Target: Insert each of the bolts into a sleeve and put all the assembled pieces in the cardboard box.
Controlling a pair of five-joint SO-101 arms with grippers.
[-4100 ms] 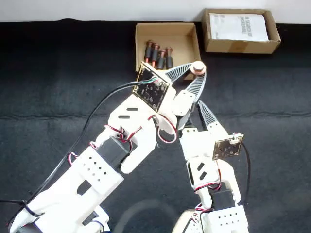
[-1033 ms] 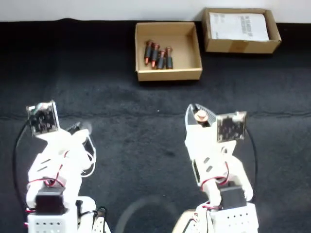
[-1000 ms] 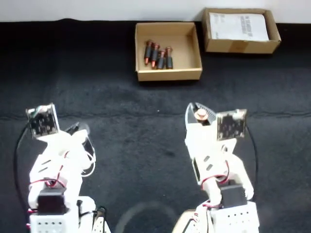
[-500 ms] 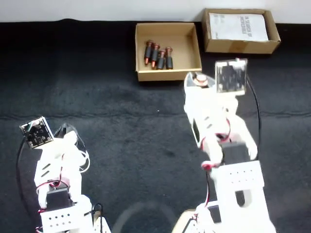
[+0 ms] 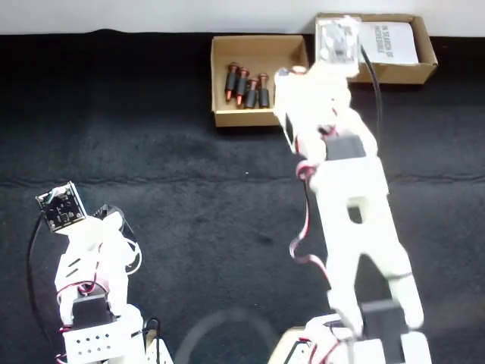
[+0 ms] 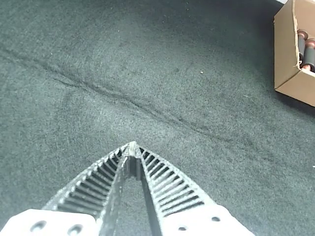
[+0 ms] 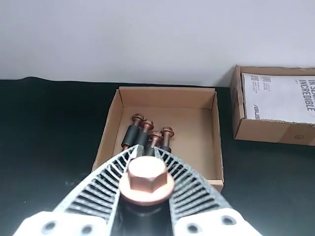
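My right gripper (image 7: 146,150) is shut on a bolt (image 7: 146,180) with a copper hex head, and a dark sleeve shows under the head. In the high view this gripper (image 5: 290,74) hangs over the right rim of the open cardboard box (image 5: 261,117) at the back. Several assembled pieces (image 5: 246,84), copper bolts in dark sleeves, lie side by side in the box's left half (image 7: 147,133). My left gripper (image 6: 132,146) is shut on nothing, low over the dark mat at the near left (image 5: 112,214). A corner of the box (image 6: 294,73) appears in the left wrist view.
A second cardboard box (image 5: 375,70) holding a white booklet (image 5: 383,39) stands just right of the first one, close to my right arm. A dark felt mat (image 5: 189,189) covers the table, with a fold line across its middle. A pale wall runs behind.
My right arm has stretched forward from the near middle to the cardboard box, carrying the bolt. My left arm has drawn back to the near left and then held still.
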